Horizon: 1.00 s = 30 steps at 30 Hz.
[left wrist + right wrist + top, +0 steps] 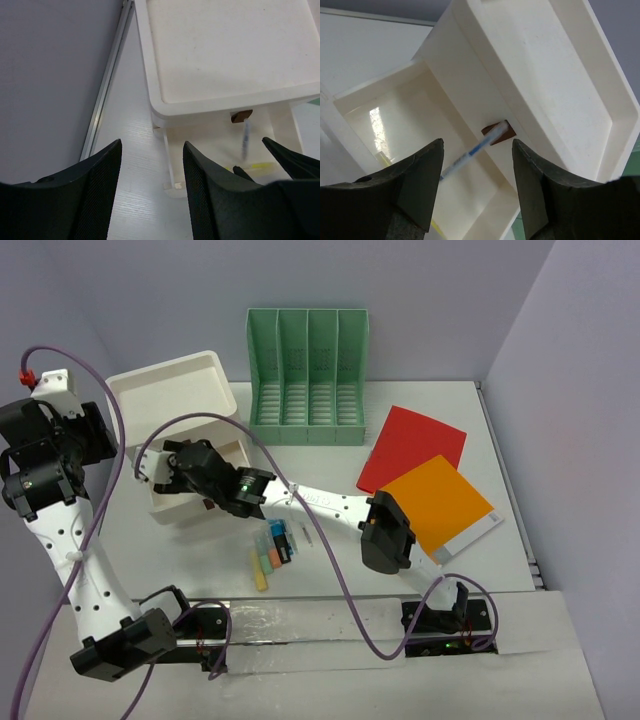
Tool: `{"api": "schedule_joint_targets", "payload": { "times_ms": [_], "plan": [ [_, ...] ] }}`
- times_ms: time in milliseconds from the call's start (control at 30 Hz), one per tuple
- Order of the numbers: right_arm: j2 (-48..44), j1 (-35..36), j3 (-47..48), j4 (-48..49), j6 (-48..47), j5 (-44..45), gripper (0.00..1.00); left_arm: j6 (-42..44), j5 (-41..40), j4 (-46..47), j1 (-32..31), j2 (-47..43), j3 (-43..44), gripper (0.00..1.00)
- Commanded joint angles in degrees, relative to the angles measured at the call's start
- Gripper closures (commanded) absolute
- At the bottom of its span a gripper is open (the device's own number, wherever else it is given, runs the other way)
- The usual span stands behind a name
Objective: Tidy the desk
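Fingers of the left gripper [151, 145] stand spread and empty at nine o'clock of the desk [430, 400], facing the white drawer box [170, 390]. Over its pulled-out drawer [395, 115] the right gripper [477, 145] is spread too, with a blue pen [470, 156] leaning loose below it. The best next move is probably to lift straight up, clear of the drawer walls, then fetch the markers [272, 550] lying at four o'clock from the drawer.
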Motion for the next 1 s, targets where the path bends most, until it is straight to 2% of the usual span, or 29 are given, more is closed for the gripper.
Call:
{"api": "schedule_joint_targets", "payload": {
  "times_ms": [0, 100, 200, 300, 367, 400, 500, 600, 667, 733, 800, 867, 967],
  "plan": [
    [-4.81, 0.42, -2.36, 0.82, 0.26, 0.84, 0.35, 0.82, 3.01, 0.03, 0.42, 0.88, 1.69, 0.41],
    [-7.87, 0.55, -3.4, 0.48, 2.76, 4.6, 0.35, 1.22, 6.33, -1.09, 0.49, 2.04, 3.85, 0.41],
    [-12.33, 0.29, -4.44, -1.53, 10.65, 7.06, 0.35, 1.93, 11.69, -1.94, 0.42, 3.35, 7.83, 0.43],
    [-18.84, -0.2, -7.81, -4.75, 16.64, 8.23, 0.35, 0.8, 14.96, -3.26, 0.26, 5.25, 14.9, 0.53],
    [-25.93, -2.44, -14.59, -10.15, 25.33, 10.05, 0.35, -0.05, 15.71, -6.64, -3.7, 9.37, 23.07, 0.6],
    [-29.53, -3.59, -18.44, -11.87, 27.91, 9.75, 0.35, 0.36, 14.19, -7.54, -6.39, 10.6, 26.77, 0.61],
    [-39.23, -12.35, -30.28, -17.65, 42.2, 4.21, 0.35, 2.41, 8.4, -9.72, -20.41, 16.18, 33.03, 0.58],
    [-53.04, -22.34, -48.32, -17.91, 51.92, -6.34, 0.35, 7.96, 1.45, -15.77, -33.65, 23.59, 40.34, 0.51],
    [-59.67, -27.82, -56.38, -17.08, 55.14, -8.27, 0.35, 14.63, -1.29, -20.98, -46.59, 28.64, 41.91, 0.45],
    [-65.27, -33.48, -62.69, -16.75, 56.99, -10.0, 0.35, 20.57, -0.89, -26.25, -52.22, 33.13, 41.32, 0.4],
    [-68.44, -37.33, -66.02, -16.54, 58.1, -12.06, 0.35, 24.85, 0.6, -26.95, -58.7, 35.26, 39.1, 0.39],
    [-72.12, -40.87, -69.64, -15.93, 58.52, -13.31, 0.35, 31.54, 2.34, -24.48, -63.05, 35.68, 32.99, 0.39],
    [-73.59, -41.22, -71.55, -15.0, 58.44, -13.77, 0.35, 35.74, 0.72, -20.45, -66.12, 34.93, 26.64, 0.39]
  ]
}}
